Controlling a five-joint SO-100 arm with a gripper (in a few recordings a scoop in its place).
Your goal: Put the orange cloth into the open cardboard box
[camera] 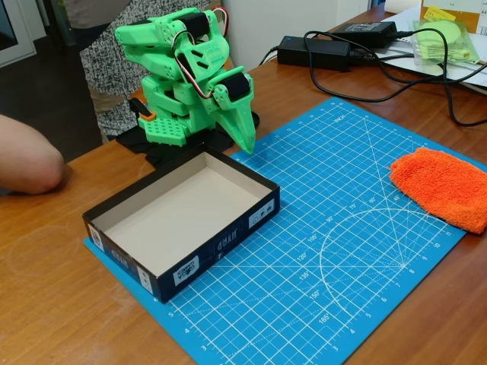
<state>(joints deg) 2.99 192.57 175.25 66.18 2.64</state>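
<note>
The work surface was a brown wooden table (68, 304) carrying a blue cutting mat (319, 258) with a white grid, which marked out the working area. Behind it lay black power bricks (316, 52) with cables, and pale green cloths in clear plastic (445, 39) at the far right corner, well clear of the mat. A person's arm (27, 163) rested on the table at the left edge.

I had the green arm (186, 84) folded over its base, with the gripper (245, 129) pointing down just behind the open cardboard box (186, 217). Its fingers appeared pressed together on nothing, a parked pose as I judged it.

The box sat on the mat's left corner, empty, its beige floor exposed for a drop from above. The orange cloth (445, 188) lay flat at the mat's right edge, well apart from box and gripper, untouched. I judged the task not yet begun: the next move called for a reach across the mat with the fingers spread
</note>
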